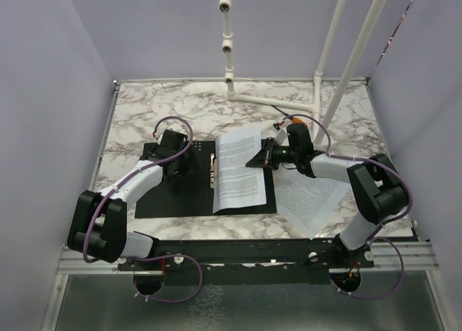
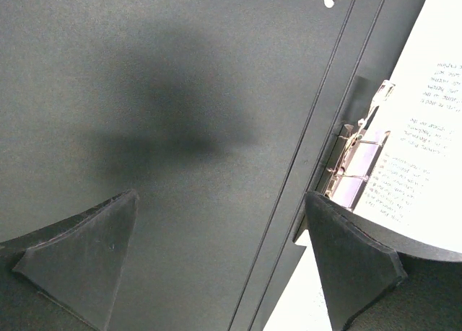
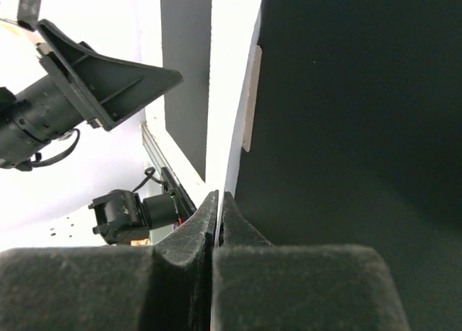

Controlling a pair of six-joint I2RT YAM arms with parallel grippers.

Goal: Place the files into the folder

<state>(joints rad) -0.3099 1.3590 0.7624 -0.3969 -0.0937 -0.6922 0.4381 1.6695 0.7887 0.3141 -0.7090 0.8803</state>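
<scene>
The folder (image 1: 173, 194) lies open on the table with its black inside up and the metal spine clip (image 1: 212, 171) in the middle. One printed sheet of the files (image 1: 238, 169) lies on its right half. More sheets (image 1: 310, 197) lie on the table to the right. My left gripper (image 1: 189, 161) is open and empty, low over the folder's left flap (image 2: 180, 129). In the left wrist view the clip (image 2: 357, 169) shows just beyond my right finger. My right gripper (image 1: 268, 156) is shut on the thin right edge of the printed sheet and holds it raised over the folder's right cover.
White pipe stands (image 1: 289, 104) rise from the back of the marble table (image 1: 144, 107). Purple walls close in both sides. A black rail (image 1: 245, 248) runs along the near edge between the arm bases.
</scene>
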